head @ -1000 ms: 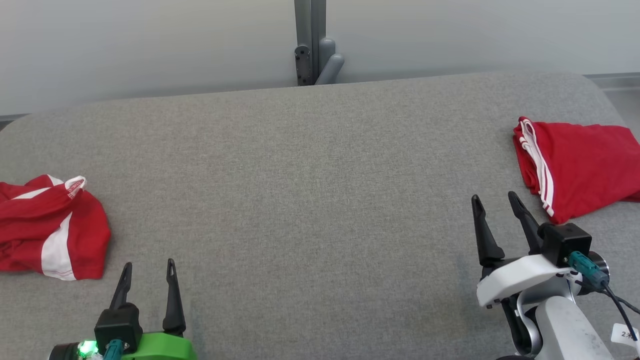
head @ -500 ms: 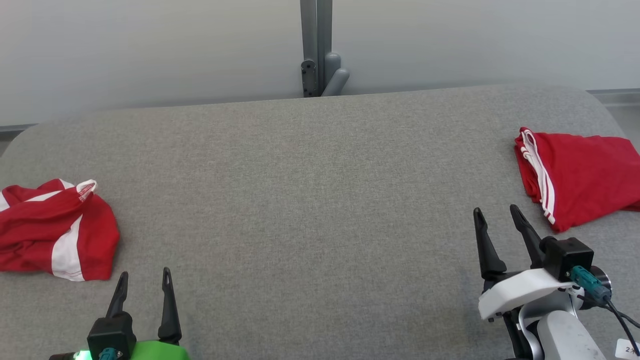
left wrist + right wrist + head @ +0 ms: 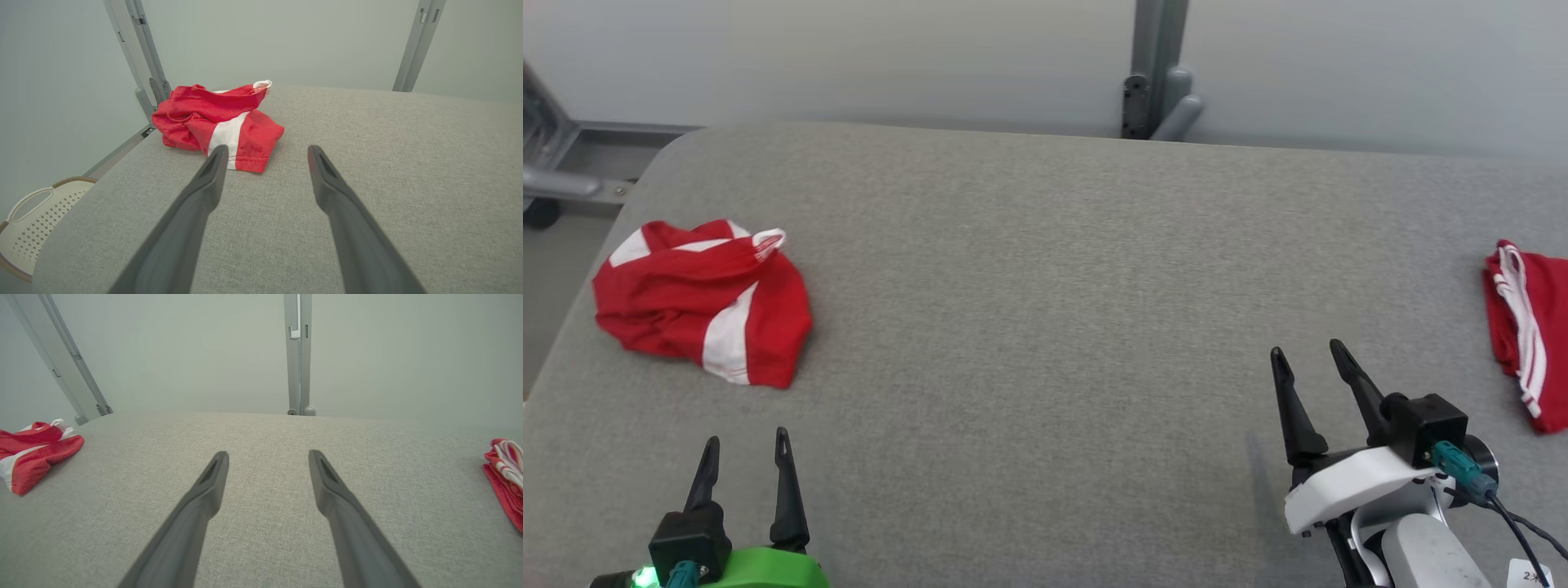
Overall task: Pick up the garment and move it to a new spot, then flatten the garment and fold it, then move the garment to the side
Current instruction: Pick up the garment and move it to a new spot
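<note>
- Small white paper tag (image 3: 1525,574), at the bottom right corner of the head view beside the thin black cable (image 3: 1516,524) of the right arm: a dark handwritten mark that starts with "2". What follows is cut by the picture's edge and cannot be read.
- White neckband (image 3: 769,239) of the crumpled red-and-white garment (image 3: 686,302) on the left of the grey fabric surface (image 3: 1045,327): a short row of red print, too small and blurred to read.
</note>
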Controlling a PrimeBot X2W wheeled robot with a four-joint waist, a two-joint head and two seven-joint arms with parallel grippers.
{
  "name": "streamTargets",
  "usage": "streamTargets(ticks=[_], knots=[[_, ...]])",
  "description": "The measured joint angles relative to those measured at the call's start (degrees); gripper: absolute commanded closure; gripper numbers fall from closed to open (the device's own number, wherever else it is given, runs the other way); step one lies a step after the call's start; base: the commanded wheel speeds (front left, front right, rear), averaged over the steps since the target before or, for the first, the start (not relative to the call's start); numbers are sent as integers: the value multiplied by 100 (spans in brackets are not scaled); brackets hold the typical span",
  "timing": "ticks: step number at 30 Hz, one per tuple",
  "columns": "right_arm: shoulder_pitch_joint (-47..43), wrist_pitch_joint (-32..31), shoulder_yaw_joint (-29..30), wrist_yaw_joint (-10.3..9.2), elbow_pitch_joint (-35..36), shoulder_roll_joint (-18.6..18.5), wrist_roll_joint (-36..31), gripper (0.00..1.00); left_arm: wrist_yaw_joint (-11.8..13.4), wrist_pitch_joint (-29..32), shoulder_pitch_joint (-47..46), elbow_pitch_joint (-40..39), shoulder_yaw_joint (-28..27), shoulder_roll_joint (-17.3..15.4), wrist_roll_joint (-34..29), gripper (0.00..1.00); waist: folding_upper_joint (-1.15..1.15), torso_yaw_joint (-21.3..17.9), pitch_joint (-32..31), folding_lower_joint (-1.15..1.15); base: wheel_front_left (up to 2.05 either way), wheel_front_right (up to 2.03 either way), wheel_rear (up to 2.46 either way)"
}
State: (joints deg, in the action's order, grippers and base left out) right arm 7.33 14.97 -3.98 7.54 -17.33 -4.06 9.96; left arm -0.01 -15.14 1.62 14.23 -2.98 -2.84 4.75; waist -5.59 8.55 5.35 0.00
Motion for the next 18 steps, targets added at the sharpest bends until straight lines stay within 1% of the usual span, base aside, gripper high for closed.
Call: streamTargets(ticks=[11, 18], knots=[[8, 0, -249, -1, 66, 67, -12, 0, -124, 0, -22, 98, -196, -1, 119, 0, 0, 1333, 134, 0, 0, 0, 0], [410, 0, -784, 0, -120, 57, 1, 0, -49, 0, 158, 11, -478, -3, 544, 0, 0, 2089, 272, 0, 0, 0, 0]])
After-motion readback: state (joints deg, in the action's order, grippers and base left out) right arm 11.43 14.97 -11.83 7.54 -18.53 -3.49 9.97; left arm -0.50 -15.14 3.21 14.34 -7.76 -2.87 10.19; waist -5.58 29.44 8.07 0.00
